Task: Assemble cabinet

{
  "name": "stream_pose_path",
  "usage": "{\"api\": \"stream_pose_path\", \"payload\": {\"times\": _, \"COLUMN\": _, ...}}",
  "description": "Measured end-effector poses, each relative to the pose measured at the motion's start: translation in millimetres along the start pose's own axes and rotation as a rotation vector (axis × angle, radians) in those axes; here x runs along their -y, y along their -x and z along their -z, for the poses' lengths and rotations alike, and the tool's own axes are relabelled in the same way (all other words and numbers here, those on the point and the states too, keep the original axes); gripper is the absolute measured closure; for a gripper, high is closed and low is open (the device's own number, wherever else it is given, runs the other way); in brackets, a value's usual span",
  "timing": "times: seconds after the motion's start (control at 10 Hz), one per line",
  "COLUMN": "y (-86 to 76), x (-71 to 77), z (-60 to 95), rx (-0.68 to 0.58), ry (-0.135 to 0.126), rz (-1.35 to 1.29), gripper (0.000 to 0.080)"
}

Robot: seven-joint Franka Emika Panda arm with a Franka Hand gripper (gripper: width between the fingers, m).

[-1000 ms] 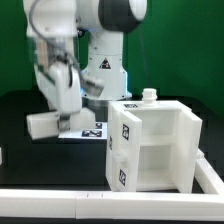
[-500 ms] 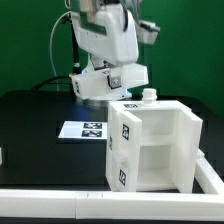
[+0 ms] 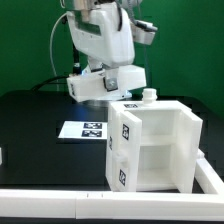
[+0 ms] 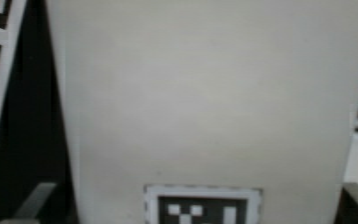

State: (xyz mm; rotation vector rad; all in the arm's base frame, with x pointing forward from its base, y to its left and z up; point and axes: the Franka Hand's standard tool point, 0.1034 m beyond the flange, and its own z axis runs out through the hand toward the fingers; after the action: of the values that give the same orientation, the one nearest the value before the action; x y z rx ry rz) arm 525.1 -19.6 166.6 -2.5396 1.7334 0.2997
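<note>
White panel (image 3: 107,81): you have a flat white cabinet piece carried in the air, above and to the exterior view's left of the cabinet shell (image 3: 152,143); its long axis runs roughly level, along the exterior view's left-right line.
Jaws: the gripper (image 3: 103,62) sits spread fairly wide with the panel between its fingers; the wrist view is filled by the panel's broad face (image 4: 202,95) with a tag at one end, so you may take it as clamped across the panel's width, though the fingertips themselves are hard to make out.
Cabinet shell: it stands on the black table (image 3: 30,125), open compartments facing the camera, a small white knob (image 3: 148,95) on its top.
Key relation: the shell lies below the held panel and toward the exterior view's right; the panel's right end hangs near the shell's top rear corner, not touching as far as you can see.
Surface: matte black, flat, with the marker board (image 3: 84,130) just left of the shell.
Room: open table lies to the left; a white rail (image 3: 50,206) borders the front.
</note>
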Motion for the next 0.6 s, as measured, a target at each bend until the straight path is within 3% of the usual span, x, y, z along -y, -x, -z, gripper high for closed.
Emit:
{"api": "stream_pose_path", "payload": {"times": 0.1, "y": 10.7, "x": 13.1, "z": 14.8, "rx": 0.001, "ry": 0.018, "rz": 0.018, "gripper": 0.0242}}
{"api": "stream_pose_path", "payload": {"times": 0.2, "y": 24.9, "x": 26.0, "z": 19.2, "rx": -0.006, "ry": 0.015, "rz": 0.014, "gripper": 0.0242}}
{"api": "stream_pose_path", "payload": {"times": 0.3, "y": 37.2, "x": 30.3, "z": 13.6, "rx": -0.02, "ry": 0.033, "rz": 0.035, "gripper": 0.0242}}
{"api": "stream_pose_path", "payload": {"times": 0.6, "y": 37.3, "x": 30.3, "z": 10.1, "rx": -0.021, "ry": 0.04, "rz": 0.045, "gripper": 0.0242}}
